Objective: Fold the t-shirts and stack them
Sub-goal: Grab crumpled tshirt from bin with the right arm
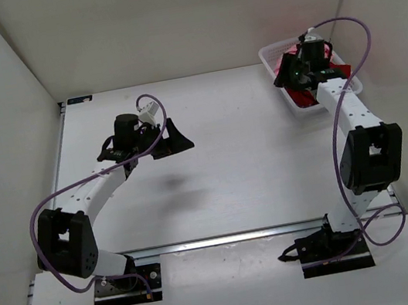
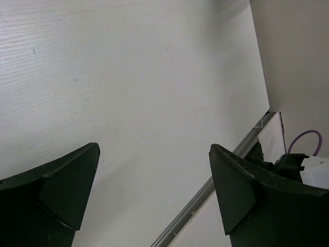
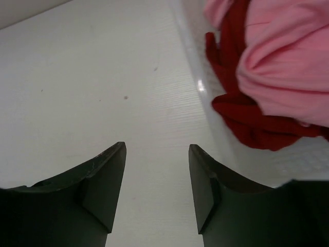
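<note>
- Hanging over the white table [image 1: 236, 155] in the top view, the left gripper [image 1: 173, 137] is seen with its jaws spread wide and nothing held between them.
- At the far right corner of that view, the right gripper [image 1: 287, 74] is poised at the left rim of the white basket [image 1: 353, 85]. How far its jaws are parted cannot be told from there. A pink t-shirt [image 1: 282, 63] and a dark red t-shirt [image 1: 305, 98] are bunched inside the basket.
- In the left wrist view, the left gripper [image 2: 154, 149] is shown fully released, with only bare table [image 2: 128, 77] framed between the two dark fingers [image 2: 61, 185].
- In the right wrist view, the right gripper [image 3: 157, 149] is shown open, with nothing clasped and no fabric touched. The table [image 3: 77, 77] is seen between its jaws, and the basket [image 3: 191, 67] wall runs just beside the right-hand finger. The pink t-shirt [image 3: 277, 56] is heaped on the dark red t-shirt [image 3: 257, 131], both crumpled inside the basket.
</note>
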Robot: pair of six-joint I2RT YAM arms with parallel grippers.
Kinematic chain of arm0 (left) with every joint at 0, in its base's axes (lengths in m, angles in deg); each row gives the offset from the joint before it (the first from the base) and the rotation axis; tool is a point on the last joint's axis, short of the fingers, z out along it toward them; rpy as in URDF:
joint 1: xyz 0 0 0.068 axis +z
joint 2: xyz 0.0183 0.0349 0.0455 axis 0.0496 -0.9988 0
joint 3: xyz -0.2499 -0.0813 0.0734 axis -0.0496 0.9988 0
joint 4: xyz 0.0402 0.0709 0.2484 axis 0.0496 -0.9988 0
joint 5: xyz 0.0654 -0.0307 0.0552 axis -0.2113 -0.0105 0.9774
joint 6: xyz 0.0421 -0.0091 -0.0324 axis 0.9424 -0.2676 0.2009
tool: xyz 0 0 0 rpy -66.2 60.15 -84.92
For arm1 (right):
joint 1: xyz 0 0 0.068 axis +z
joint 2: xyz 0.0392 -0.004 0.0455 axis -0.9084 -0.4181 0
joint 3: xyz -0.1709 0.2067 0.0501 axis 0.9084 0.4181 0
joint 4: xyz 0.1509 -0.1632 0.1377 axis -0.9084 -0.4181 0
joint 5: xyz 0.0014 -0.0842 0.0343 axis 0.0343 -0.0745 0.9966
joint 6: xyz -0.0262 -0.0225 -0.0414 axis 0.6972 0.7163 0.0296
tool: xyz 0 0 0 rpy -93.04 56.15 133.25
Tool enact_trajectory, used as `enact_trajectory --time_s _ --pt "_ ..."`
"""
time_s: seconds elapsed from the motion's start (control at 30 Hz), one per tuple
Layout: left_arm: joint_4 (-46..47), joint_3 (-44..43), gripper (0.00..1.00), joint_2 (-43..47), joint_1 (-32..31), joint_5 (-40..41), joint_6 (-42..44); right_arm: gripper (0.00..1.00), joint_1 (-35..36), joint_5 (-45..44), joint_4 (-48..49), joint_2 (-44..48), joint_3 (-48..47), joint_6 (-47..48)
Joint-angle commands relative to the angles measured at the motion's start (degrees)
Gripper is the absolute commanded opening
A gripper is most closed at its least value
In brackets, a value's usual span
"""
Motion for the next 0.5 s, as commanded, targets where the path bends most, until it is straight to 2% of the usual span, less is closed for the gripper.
enact_trajectory --time_s 0.0,0.03,0.13,0.23,0.3,0.37,0.4,0.47 --pt "0.1 0.2 0.99 2.3 -0.4 0.4 1.3 0.51 -3.4 -0.4 0.0 0.0 -4.5 0.7" --pt "1.2 0.2 0.98 2.6 -0.6 -0.1 1.9 0.51 -4.7 -1.0 -0.9 -0.7 -5.4 1.5" --pt "2.8 1.0 0.98 3.2 -1.2 -1.3 1.8 0.44 -7.9 -0.2 -3.0 -2.3 -9.0 1.6" --pt "5.0 2.5 0.99 3.5 -1.8 -3.0 1.0 0.26 -10.5 0.4 -4.4 -3.8 -13.0 2.3" --pt "6.2 3.0 0.99 3.2 -1.8 -3.2 0.0 0.25 -12.8 1.5 -4.2 -4.3 -14.0 2.7" --pt "7.3 4.4 0.99 3.2 -1.9 -3.8 -0.2 0.3 -14.2 2.8 -3.0 -3.1 -12.7 4.4" --pt "7.9 4.7 0.98 3.1 -2.2 -4.7 -0.7 0.25 -14.8 2.2 0.1 -2.1 -11.8 4.8" --pt "8.7 5.4 0.58 3.0 -2.7 -5.0 -1.1 0.0 -15.4 -1.8 4.5 -1.6 -8.6 5.2"
